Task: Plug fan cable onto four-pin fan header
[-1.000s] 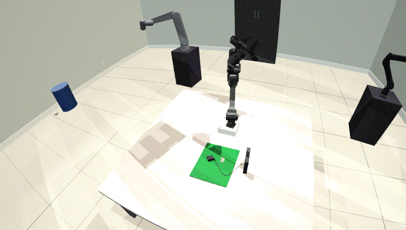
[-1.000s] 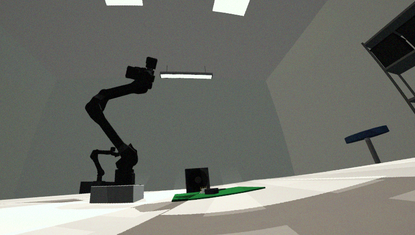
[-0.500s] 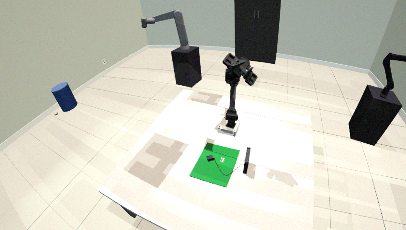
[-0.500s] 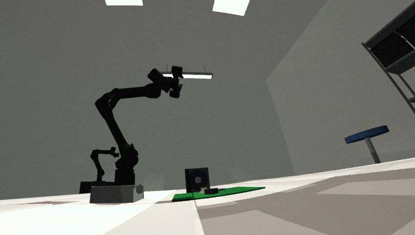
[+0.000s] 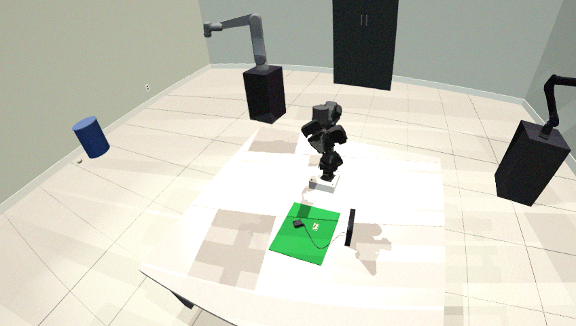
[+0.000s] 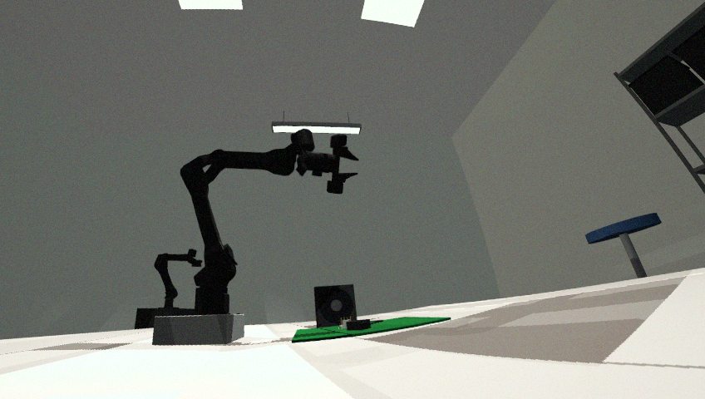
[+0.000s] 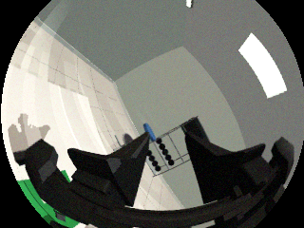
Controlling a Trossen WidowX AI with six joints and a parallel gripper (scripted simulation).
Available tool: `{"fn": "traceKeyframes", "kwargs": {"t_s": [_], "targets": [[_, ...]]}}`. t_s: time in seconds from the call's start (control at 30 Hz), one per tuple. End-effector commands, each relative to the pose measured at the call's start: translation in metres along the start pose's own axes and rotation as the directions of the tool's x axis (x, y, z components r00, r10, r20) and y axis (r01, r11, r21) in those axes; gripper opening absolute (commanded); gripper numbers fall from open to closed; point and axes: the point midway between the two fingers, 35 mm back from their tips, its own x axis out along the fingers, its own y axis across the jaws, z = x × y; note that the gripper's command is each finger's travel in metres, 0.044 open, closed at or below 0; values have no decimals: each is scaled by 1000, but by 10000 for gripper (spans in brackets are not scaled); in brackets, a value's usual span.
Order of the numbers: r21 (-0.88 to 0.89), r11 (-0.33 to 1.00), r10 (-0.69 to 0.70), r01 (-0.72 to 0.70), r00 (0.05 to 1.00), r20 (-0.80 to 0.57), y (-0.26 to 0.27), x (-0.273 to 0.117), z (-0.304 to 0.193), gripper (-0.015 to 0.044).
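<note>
Gripper [image 6: 348, 165] held high, jaws half open and empty, aimed level, likely staged before descent. Plug [image 5: 298, 223] lies far below the jaws on the board [image 5: 291, 242], beside the header [image 5: 315, 227], unseated; cable [image 5: 319, 244] trails to the fan [image 5: 349, 227].

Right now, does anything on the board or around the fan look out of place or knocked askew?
Nothing stands out. The plug lies flat on the green board beside the header, unplugged; the fan stands upright off the board's edge. The gripper hangs high above, holding nothing.
</note>
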Motion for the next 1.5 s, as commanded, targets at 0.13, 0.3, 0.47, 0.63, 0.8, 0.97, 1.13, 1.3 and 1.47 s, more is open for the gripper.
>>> {"fn": "traceKeyframes", "kwargs": {"t_s": [0.13, 0.3, 0.47, 0.63, 0.8, 0.97, 1.13, 1.3, 1.47], "targets": [[-185, 914, 285, -362, 895, -345, 88, 7, -101, 210], [-240, 722, 467, -649, 713, -524, 145, -15, -157, 210], [-232, 408, 618, -883, 454, -642, 196, -56, -201, 210], [-199, -30, 718, -980, 117, -686, 241, -115, -233, 210], [-194, -250, 735, -949, -55, -676, 256, -147, -241, 210], [-194, -250, 735, -949, -55, -676, 256, -147, -241, 210], [-194, -250, 735, -948, -55, -675, 287, -151, -258, 210], [-194, -250, 735, -948, -56, -675, 297, -153, -264, 210], [-194, -250, 735, -948, -56, -675, 302, -154, -266, 210]]}}
